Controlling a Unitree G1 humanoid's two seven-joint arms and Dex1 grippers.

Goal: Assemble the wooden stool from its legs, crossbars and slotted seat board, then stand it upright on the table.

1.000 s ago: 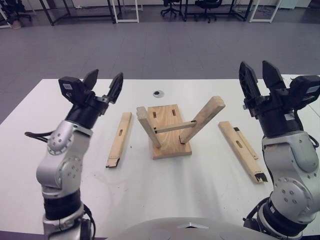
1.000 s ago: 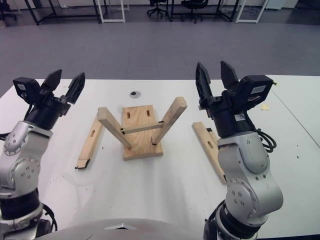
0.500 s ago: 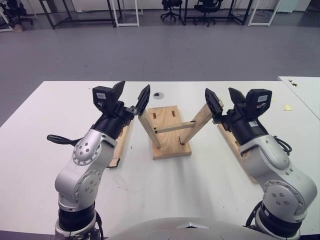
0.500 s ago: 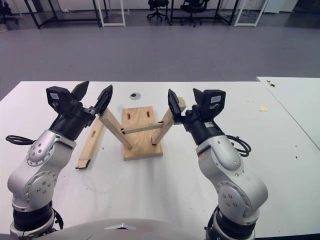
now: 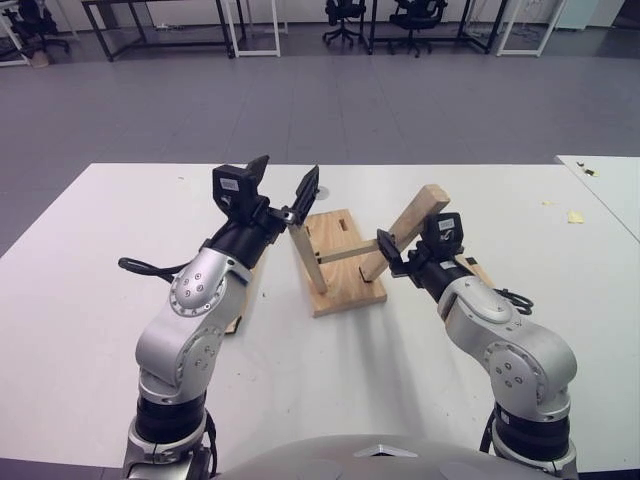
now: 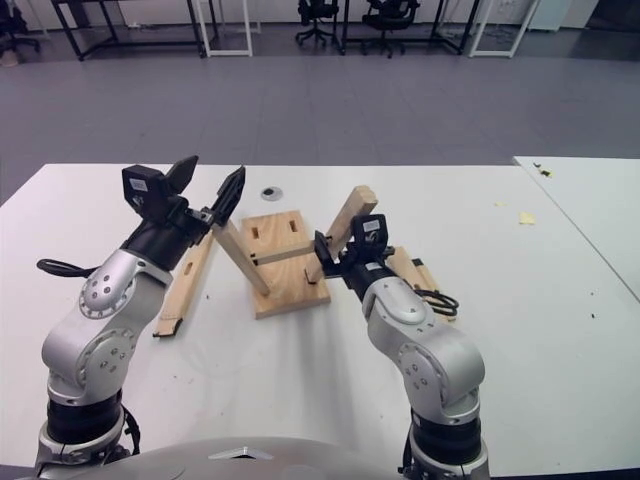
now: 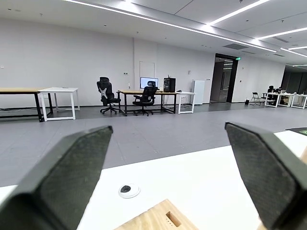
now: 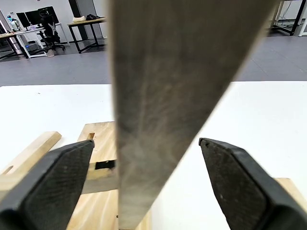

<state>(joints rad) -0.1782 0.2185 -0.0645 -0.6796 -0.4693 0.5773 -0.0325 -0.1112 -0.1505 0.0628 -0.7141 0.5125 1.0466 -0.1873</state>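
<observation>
Stool (image 5: 340, 255), half-built, sits mid-desk (image 5: 110, 220) and upside down. The seat board (image 5: 352, 292) lies flat, its long axis running away from the robot and angled a little. Two legs rise from it in a V. The left leg (image 5: 308, 258) leans toward the robot's left, and the right leg (image 5: 425, 208) slants up and out to the right. The crossbar (image 5: 345, 253) bridges them side to side, roughly level.

Spare legs lie flat on either side, one at the left (image 6: 185, 280) and one at the right (image 6: 415, 265), their long axes pointing away from the robot.

Right gripper (image 8: 146, 143) straddles the right leg about halfway up, jaws spread with gaps on both sides, not clamped. Left gripper (image 5: 288, 172) hovers spread wide and empty at the top of the left leg.

Here's the danger: that right leg is slanted, so a squeeze off its axis could lever it out of its slot or skid the whole board. If either leg is pushed outward, the crossbar could pop free. The left gripper is close enough to knock its leg's tip. I'd judge those joints loose, so both arms need to act together.
</observation>
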